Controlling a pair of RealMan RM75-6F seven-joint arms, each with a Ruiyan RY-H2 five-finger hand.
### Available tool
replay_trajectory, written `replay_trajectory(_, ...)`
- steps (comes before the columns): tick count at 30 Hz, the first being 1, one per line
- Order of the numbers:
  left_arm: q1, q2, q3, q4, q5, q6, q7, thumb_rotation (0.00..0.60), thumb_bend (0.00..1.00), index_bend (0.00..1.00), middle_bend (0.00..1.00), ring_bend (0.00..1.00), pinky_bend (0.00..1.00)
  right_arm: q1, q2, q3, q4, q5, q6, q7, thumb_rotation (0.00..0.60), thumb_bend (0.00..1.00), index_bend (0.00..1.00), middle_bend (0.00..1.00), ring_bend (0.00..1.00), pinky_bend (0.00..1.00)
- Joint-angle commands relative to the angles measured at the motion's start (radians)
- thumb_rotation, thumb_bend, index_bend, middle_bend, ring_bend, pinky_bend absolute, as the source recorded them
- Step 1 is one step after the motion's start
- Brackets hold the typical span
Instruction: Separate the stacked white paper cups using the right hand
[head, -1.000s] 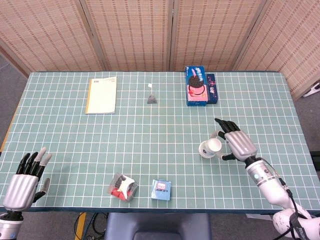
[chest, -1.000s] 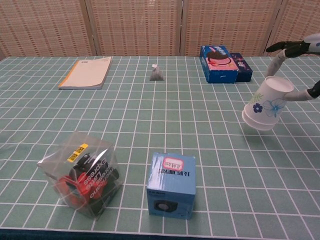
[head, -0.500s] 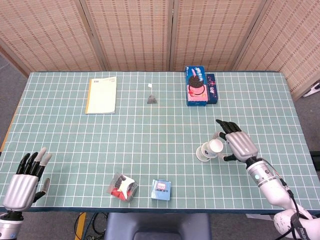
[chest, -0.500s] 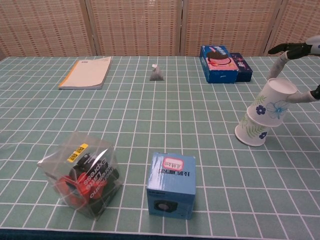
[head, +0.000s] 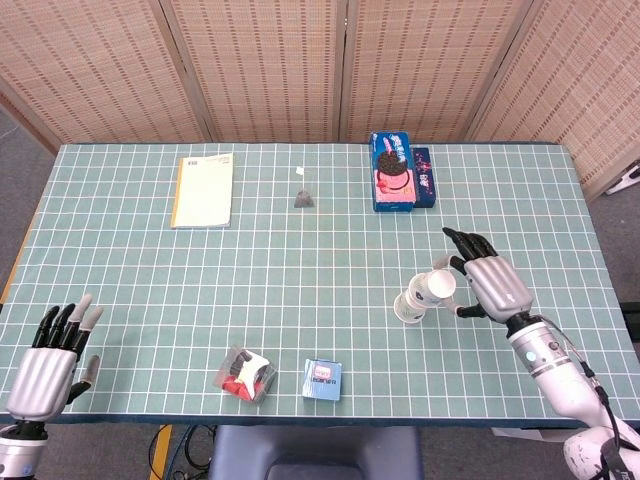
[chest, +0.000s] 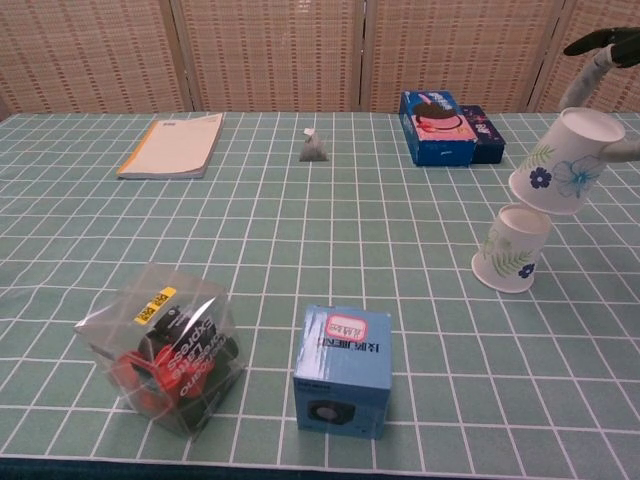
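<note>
Lifted since a second ago, the upper cup (chest: 568, 176) rides in the right robot hand (head: 490, 286), nearly clear of the lower cup (chest: 511, 251); setting it down remains.

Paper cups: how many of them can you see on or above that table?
2. One paper cup stands upside down on the table near the right side; the other cup is held tilted just above it in the right hand. More could be nested inside; I cannot tell.
</note>
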Motion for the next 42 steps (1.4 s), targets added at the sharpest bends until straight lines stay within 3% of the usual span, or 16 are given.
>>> replay_trajectory(1, -0.001, -0.002, -0.002, 0.002, -0.004, -0.002, 0.003, 0.6, 0.5, 0.0, 0.0, 0.0, 0.0, -0.017, 0.026, 0.002, -0.015, -0.015, 0.018, 0.023, 0.6, 0.3, 0.38, 0.0, 0.0, 0.0)
replay_trajectory(8, -0.003, -0.007, -0.005, 0.003, -0.014, -0.009, 0.013, 0.6, 0.5, 0.0, 0.0, 0.0, 0.0, -0.05, 0.06, -0.019, 0.014, -0.038, 0.02, 0.078, 0.6, 0.3, 0.38, 0.0, 0.0, 0.0)
replay_trajectory(17, -0.006, -0.015, -0.008, 0.003, -0.027, -0.019, 0.032, 0.6, 0.5, 0.0, 0.0, 0.0, 0.0, -0.092, 0.032, -0.064, 0.129, -0.103, 0.018, 0.181, 0.6, 0.3, 0.38, 0.0, 0.0, 0.0)
replay_trajectory(26, -0.007, -0.016, -0.007, 0.001, -0.029, -0.021, 0.033, 0.6, 0.5, 0.0, 0.0, 0.0, 0.0, -0.074, -0.059, -0.066, 0.311, -0.094, -0.061, 0.303, 0.6, 0.3, 0.38, 0.0, 0.0, 0.0)
replay_trajectory(42, -0.002, -0.004, -0.005, -0.005, -0.023, -0.006, 0.013, 0.6, 0.5, 0.0, 0.0, 0.0, 0.0, -0.024, -0.201, -0.063, 0.479, -0.094, -0.153, 0.348, 0.6, 0.3, 0.38, 0.0, 0.0, 0.0)
